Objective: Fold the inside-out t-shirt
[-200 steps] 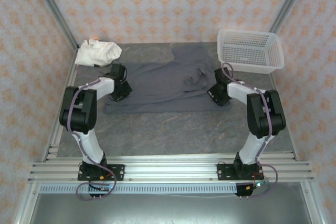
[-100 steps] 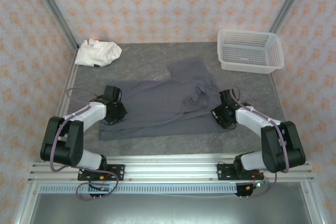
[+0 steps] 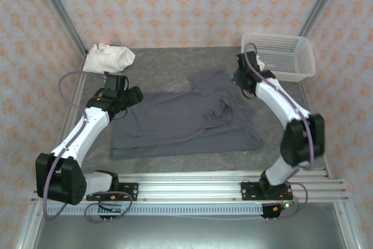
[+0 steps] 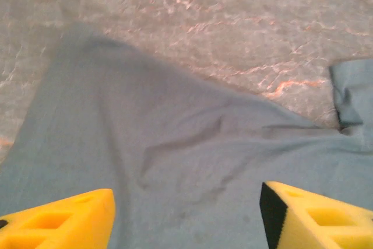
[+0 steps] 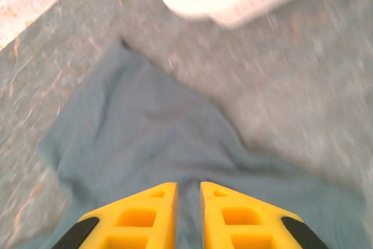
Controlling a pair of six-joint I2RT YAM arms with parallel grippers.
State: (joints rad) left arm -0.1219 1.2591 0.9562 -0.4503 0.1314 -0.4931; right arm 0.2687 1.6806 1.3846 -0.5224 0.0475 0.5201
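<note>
the one dark slate-grey t-shirt [image 3: 175,123] is seen spread on the stone-patterned table [image 3: 169,62], plain and lightly creased, under both pairs of fingers. the left gripper [image 4: 186,205] is spread wide, released. the right gripper [image 5: 188,193] is parted by a narrow slit, with nothing grasped. beyond the right fingers one white mesh basket [image 3: 309,67] is seen, and beyond the left fingers one cream-white garment [image 3: 108,58].

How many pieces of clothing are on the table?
2. The dark grey t-shirt lies spread out in the middle of the table. The small white garment is bunched up in the far left corner. Anything under the shirt would be hidden.
</note>
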